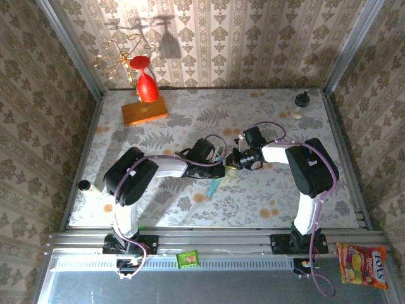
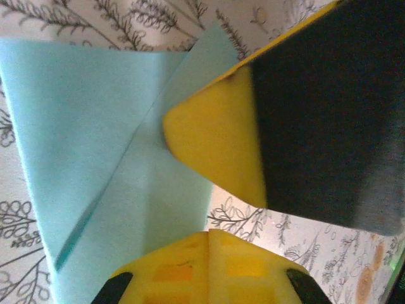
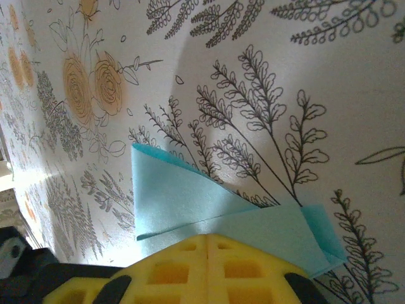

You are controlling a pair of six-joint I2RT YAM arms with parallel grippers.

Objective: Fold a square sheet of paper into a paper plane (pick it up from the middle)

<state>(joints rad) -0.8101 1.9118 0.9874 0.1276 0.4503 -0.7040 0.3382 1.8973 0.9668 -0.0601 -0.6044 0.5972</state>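
The light-blue sheet of paper (image 1: 215,183) lies mid-table, folded into a narrow shape with its point toward the near edge. Both grippers meet over its far end. My left gripper (image 1: 224,170) is shut. In the left wrist view its yellow fingertips (image 2: 209,233) rest at the right edge of the folded paper (image 2: 95,126), where a diagonal flap overlaps. The right gripper's yellow finger (image 2: 215,139) presses down just ahead of them. My right gripper (image 1: 232,161) is shut too, its tips (image 3: 208,237) on the paper (image 3: 177,196). It most likely pinches the paper.
An orange block (image 1: 144,112) with a red glass (image 1: 147,87) on it stands at the back left. A small bottle (image 1: 300,104) stands at the back right and a dark-capped item (image 1: 85,185) at the left edge. A green packet (image 1: 188,258) and a snack bag (image 1: 362,266) lie near the front rail.
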